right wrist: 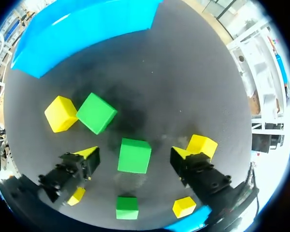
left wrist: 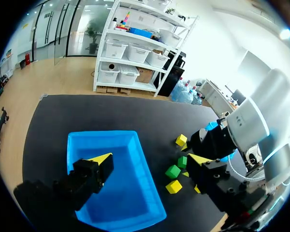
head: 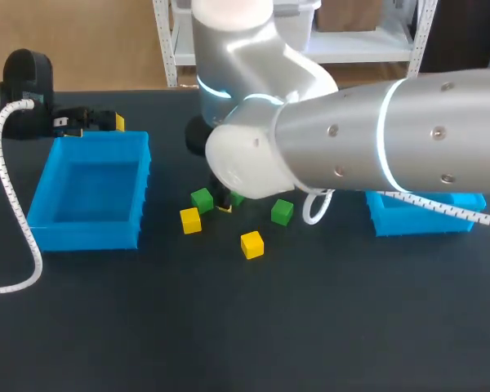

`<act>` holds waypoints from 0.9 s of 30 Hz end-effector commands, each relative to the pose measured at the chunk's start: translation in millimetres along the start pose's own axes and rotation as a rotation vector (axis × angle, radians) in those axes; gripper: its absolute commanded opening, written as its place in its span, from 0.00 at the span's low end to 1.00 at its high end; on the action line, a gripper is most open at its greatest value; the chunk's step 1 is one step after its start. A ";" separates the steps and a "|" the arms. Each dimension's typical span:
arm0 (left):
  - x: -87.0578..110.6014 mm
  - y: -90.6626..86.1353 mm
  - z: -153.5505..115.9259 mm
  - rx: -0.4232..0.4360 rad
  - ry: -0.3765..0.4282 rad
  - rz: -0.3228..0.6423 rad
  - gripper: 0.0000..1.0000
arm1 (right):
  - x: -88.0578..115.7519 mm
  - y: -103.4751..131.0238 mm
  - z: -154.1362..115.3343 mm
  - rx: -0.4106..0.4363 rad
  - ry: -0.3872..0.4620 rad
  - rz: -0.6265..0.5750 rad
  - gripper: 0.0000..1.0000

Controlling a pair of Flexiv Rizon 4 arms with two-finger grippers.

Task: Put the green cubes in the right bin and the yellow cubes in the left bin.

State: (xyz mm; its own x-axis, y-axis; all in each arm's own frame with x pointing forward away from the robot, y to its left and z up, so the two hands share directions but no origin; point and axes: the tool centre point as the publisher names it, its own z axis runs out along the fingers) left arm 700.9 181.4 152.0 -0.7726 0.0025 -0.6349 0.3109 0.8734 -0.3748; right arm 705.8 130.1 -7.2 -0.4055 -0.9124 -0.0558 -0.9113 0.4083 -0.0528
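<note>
My right gripper (right wrist: 134, 154) is open low over the table, its yellow tips on either side of a green cube (right wrist: 134, 159) with gaps on both sides. Ahead of it lie another green cube (right wrist: 97, 113) and a yellow cube (right wrist: 61, 113). A second yellow cube (right wrist: 201, 145) sits by one finger. In the head view the right arm (head: 376, 139) covers this gripper. There I see green cubes (head: 202, 199) (head: 282, 211) and yellow cubes (head: 190, 220) (head: 251, 244). My left gripper (left wrist: 150, 159) hangs open and empty at the left bin (head: 90, 229).
The right bin (head: 425, 219) stands at the table's right, mostly hidden under my right arm. A white coiled cable (head: 16, 237) curves along the table's left side. More small cubes (right wrist: 127, 208) (right wrist: 184, 206) lie behind the right gripper.
</note>
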 end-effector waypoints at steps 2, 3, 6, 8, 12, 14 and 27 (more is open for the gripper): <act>1.2 2.1 0.1 0.008 -0.005 0.002 1.00 | 2.8 1.5 1.8 0.007 -0.003 0.010 0.00; 1.2 2.1 0.1 0.008 -0.005 0.002 1.00 | 3.5 1.3 1.5 0.014 -0.004 0.012 0.00; 1.2 2.1 0.1 0.008 -0.005 0.002 1.00 | 5.2 -0.6 -2.2 0.028 -0.006 0.018 0.00; 1.2 2.1 0.1 0.008 -0.005 0.002 1.00 | 5.4 -3.0 -7.6 0.039 -0.014 0.025 0.00; 1.2 2.1 0.1 0.008 -0.005 0.002 1.00 | 4.7 -6.6 -18.4 0.060 -0.021 0.016 0.00; 1.2 2.1 0.1 0.008 -0.005 0.002 1.00 | 4.8 -7.9 -26.0 0.065 -0.030 0.018 0.00; 1.2 2.1 0.1 0.008 -0.005 0.002 1.00 | 16.1 -21.2 -69.8 0.098 -0.112 0.054 0.00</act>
State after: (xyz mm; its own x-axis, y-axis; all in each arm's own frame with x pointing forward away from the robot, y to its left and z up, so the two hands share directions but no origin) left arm 700.9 181.4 152.0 -0.7726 0.0025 -0.6349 0.3109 0.8734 -0.3748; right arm 724.3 116.3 53.2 -0.4420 -0.8873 -0.1313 -0.8792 0.4576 -0.1325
